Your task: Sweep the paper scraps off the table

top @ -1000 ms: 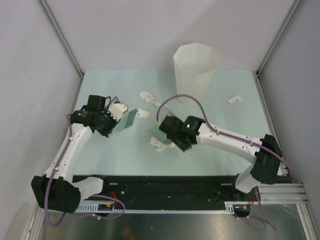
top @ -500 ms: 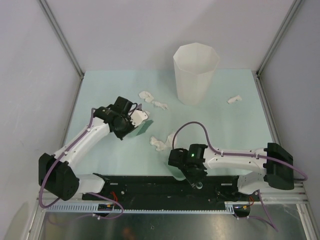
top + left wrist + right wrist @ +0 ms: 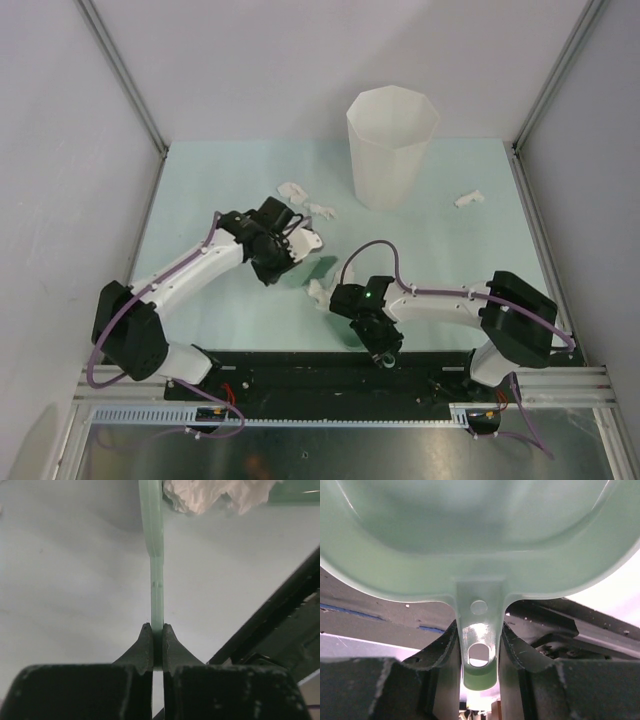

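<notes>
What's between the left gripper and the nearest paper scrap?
Only the thin green blade that the left gripper clamps; it runs up beside the paper scrap. Left wrist view.

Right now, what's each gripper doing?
Left gripper: shut on the green scraper.
Right gripper: shut on the dustpan handle.

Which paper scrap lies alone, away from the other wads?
The scrap to the right of the white bin, near the right edge of the table. The other scraps all lie left of the bin.

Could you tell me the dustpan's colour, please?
The dustpan is pale mint green, clearest in the right wrist view.
</notes>
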